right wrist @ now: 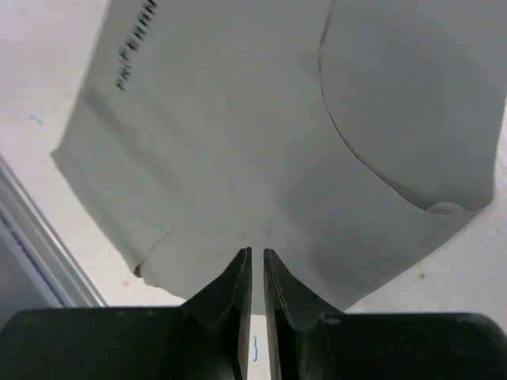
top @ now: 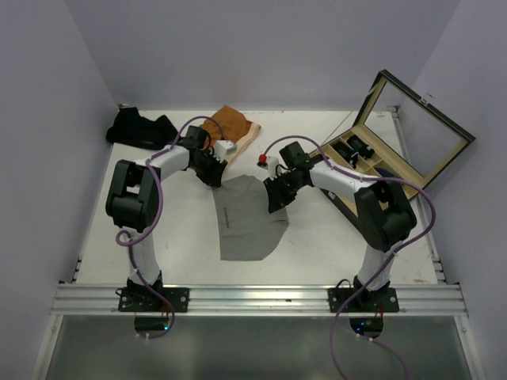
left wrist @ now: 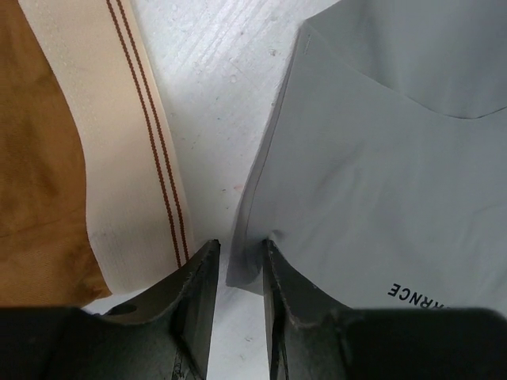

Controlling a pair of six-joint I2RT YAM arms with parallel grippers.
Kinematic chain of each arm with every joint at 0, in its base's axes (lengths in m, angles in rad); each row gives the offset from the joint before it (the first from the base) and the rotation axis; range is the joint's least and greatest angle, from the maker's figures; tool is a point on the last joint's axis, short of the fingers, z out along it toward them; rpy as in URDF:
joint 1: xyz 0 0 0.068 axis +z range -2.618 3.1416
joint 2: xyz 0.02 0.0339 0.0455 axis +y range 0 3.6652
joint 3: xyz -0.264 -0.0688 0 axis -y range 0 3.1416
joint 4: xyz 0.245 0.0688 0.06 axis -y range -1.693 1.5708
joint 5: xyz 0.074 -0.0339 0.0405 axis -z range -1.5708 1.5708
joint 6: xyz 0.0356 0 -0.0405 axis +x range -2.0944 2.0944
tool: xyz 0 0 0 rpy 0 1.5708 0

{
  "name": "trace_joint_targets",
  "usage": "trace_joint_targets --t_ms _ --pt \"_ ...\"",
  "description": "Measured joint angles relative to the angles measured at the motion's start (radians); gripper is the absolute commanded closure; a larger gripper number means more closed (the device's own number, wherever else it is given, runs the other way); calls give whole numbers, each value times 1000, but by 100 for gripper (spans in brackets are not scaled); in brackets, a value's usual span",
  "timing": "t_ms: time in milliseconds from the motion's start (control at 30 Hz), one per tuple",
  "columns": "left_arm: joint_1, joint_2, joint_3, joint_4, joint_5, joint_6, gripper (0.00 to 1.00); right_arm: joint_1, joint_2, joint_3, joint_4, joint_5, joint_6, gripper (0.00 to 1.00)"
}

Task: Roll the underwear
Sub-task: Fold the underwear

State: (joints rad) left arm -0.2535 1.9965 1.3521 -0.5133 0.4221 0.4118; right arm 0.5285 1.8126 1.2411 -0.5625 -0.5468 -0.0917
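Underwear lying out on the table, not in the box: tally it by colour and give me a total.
Grey underwear: 1
Rust-orange underwear: 1
Black underwear: 1 heap; cannot tell if it is more than one piece
Total: 3

Left hand (left wrist: 238, 257) low, jaws slightly parted — right hand (right wrist: 257, 257) low, jaws pinched nearly together.

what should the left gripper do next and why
Probably ease the left gripper onto the corner of the grey briefs and close. Its jaws stand slightly apart, with that corner at the gap's edge and not clearly inside. The right gripper sits nearly closed over the right side of the briefs, so both could then start the roll.
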Motion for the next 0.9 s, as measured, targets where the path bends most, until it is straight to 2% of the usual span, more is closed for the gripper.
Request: trace_joint_targets --t_ms 167,300,400,600,700,833,900 --pt "3 -5 0 -3 -11 0 64 14 72 -59 7 74 -6 90" --pt "16 -14 -11 -8 -21 0 64 14 71 -89 3 54 -1 92" --pt "31 -18 -16 -12 -23 0 64 22 62 -111 9 22 5 89" --pt "44 -18 -16 -29 13 3 65 90 29 -126 -12 -80 21 78" --pt "45 -18 -16 -35 52 3 65 72 8 -66 -21 -111 23 76" --pt "44 -18 -16 -34 89 2 64 -5 21 104 -10 -130 30 73" --pt "44 -18 -16 -31 101 0 64 -41 56 203 2 -127 31 66"
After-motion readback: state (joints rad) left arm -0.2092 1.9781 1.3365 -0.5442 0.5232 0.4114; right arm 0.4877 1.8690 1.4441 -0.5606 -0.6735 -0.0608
